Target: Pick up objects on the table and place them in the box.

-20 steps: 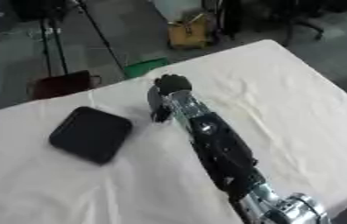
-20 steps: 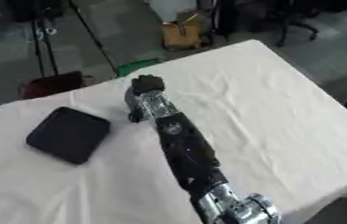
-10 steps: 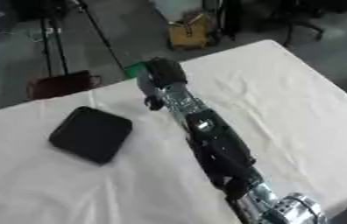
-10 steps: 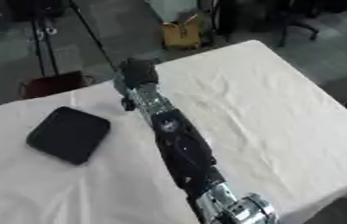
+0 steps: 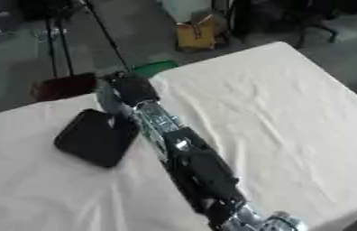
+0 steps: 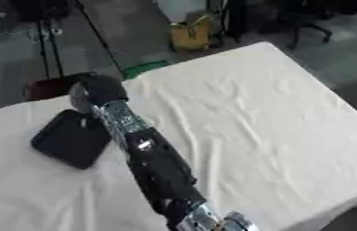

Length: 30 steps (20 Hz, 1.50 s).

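A table (image 5: 292, 117) under a wrinkled cream cloth fills most of what's seen, set askew, with a dark grey floor beyond its far edge.

Nearest, the robot's right arm (image 5: 201, 173) is seen coming in from the bottom edge, silver at the joint and black further up, stretched diagonally across the cloth toward the far left. A silver wrist section is seen just past that.

The robot hand (image 5: 130, 90) is found at the end of the arm, near the far edge of the table, looking like a rounded black lump. Whether its fingers are curled or straight can't be told, and nothing can be made out in its grasp. The left one isn't seen at all.

Just to the left of the wrist, a flat black object (image 6: 71, 139) with rounded corners is lying on the cloth. Its right edge is overlapped by the arm in both views, so touching or not can't be said.

Further back, off the table, a dark red box (image 5: 65, 85) is seen on the floor just beyond the hand, a green thing (image 6: 144, 69) beside the table's far edge, tripod legs (image 5: 55, 45) at left, and a yellow item (image 5: 197, 35) farthest away.
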{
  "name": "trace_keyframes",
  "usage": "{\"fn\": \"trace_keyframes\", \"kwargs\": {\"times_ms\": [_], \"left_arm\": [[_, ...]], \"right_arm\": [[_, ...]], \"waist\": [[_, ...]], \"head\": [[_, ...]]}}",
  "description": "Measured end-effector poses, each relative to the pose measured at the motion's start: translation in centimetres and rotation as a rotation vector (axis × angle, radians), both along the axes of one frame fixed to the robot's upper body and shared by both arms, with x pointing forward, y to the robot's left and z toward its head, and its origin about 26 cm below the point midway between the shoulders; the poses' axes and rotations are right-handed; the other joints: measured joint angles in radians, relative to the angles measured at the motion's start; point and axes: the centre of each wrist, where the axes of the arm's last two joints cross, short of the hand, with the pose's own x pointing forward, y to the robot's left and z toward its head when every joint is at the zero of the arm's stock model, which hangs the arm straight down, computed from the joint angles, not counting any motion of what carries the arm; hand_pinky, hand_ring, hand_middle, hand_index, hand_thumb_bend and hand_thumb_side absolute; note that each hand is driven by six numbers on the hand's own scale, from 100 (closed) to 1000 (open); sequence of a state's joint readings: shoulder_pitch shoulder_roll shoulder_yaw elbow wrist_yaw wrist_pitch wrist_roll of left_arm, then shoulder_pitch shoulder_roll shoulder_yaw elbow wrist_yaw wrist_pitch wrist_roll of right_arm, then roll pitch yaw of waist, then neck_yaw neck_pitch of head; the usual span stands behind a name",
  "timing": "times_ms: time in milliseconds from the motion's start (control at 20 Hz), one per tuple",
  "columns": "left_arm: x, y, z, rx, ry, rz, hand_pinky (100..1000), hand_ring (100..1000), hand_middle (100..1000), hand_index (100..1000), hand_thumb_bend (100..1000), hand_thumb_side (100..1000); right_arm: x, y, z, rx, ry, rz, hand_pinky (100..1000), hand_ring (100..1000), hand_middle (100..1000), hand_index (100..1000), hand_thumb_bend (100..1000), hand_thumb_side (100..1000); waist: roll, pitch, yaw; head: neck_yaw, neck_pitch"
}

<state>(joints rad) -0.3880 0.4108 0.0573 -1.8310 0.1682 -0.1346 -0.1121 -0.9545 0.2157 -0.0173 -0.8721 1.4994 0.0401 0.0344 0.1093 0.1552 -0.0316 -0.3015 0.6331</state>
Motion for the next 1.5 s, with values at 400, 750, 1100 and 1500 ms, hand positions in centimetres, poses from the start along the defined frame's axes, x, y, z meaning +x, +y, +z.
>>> {"fn": "trace_keyframes", "kwargs": {"times_ms": [400, 750, 1100, 1500], "left_arm": [[0.0, -0.3, -0.1, -0.005, 0.002, -0.013, 715, 651, 804, 882, 681, 754], [0.0, -0.3, -0.1, -0.006, 0.002, -0.018, 715, 651, 804, 882, 681, 756], [0.1, -0.6, -0.1, -0.008, 0.003, -0.031, 716, 651, 804, 882, 680, 756], [0.0, -0.7, 0.0, -0.007, -0.001, -0.035, 716, 651, 804, 882, 678, 758]], "right_arm": [[-1.1, 1.4, -2.2, -0.021, 0.024, -0.052, 383, 365, 695, 803, 100, 246], [-0.9, 0.9, -2.0, -0.026, -0.034, -0.205, 380, 360, 685, 797, 100, 243], [-1.0, 0.7, -2.1, 0.017, -0.018, -0.276, 385, 362, 684, 797, 100, 249], [-1.4, 0.4, -3.3, 0.029, 0.021, -0.294, 696, 681, 853, 896, 156, 417]], "waist": [[0.005, 0.0, 0.017], [0.01, 0.0, 0.025], [0.013, 0.0, 0.033], [0.018, -0.001, 0.039]], "head": [[-0.008, 0.0], [-0.009, 0.0], [-0.017, 0.0], [-0.018, 0.0]]}}
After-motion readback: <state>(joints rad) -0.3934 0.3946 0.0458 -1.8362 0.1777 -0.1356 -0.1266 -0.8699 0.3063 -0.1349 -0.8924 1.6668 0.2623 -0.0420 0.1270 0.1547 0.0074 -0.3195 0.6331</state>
